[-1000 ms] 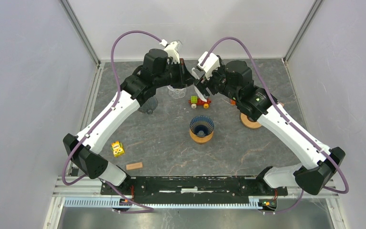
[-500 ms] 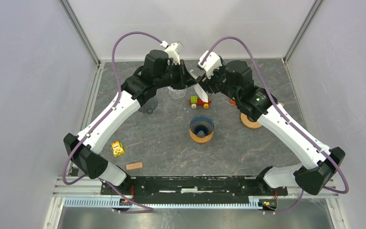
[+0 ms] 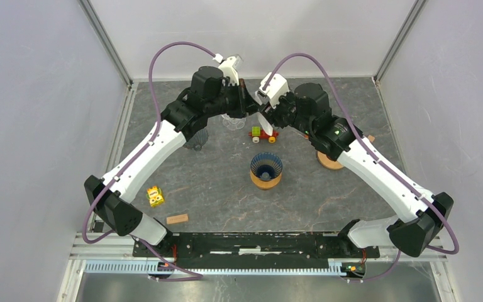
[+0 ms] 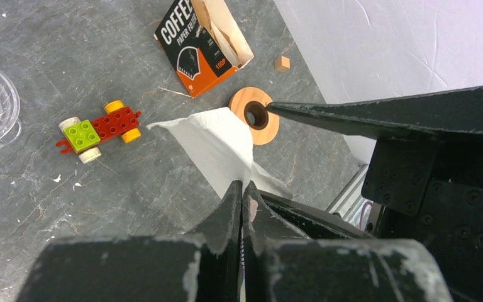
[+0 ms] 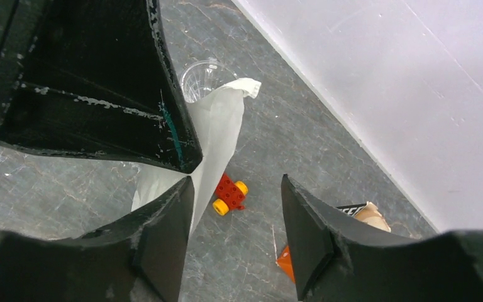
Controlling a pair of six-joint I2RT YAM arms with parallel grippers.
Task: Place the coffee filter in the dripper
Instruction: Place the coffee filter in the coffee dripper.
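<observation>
A white paper coffee filter (image 4: pixel 214 141) hangs in the air between my two grippers at the back of the table; it also shows in the top view (image 3: pixel 263 119) and the right wrist view (image 5: pixel 220 126). My left gripper (image 4: pixel 243 187) is shut on the filter's lower edge. My right gripper (image 5: pixel 236 189) is open, with its left finger (image 5: pixel 163 233) beside the filter's edge, which hangs between the closing jaws. A dark blue ribbed dripper (image 3: pixel 266 166) stands on a wooden ring at mid-table, nearer than both grippers. A clear glass dripper (image 3: pixel 231 121) stands under the left gripper.
A red and green toy car (image 3: pixel 263 133) lies below the filter. An orange coffee filter box (image 4: pixel 201 44) and a wooden ring (image 4: pixel 255 115) are at the right. Another dark dripper (image 3: pixel 196 138), a yellow block (image 3: pixel 156 196) and a wooden block (image 3: pixel 177 219) are on the left.
The right gripper has partly closed. The filter stays held between the two grippers.
</observation>
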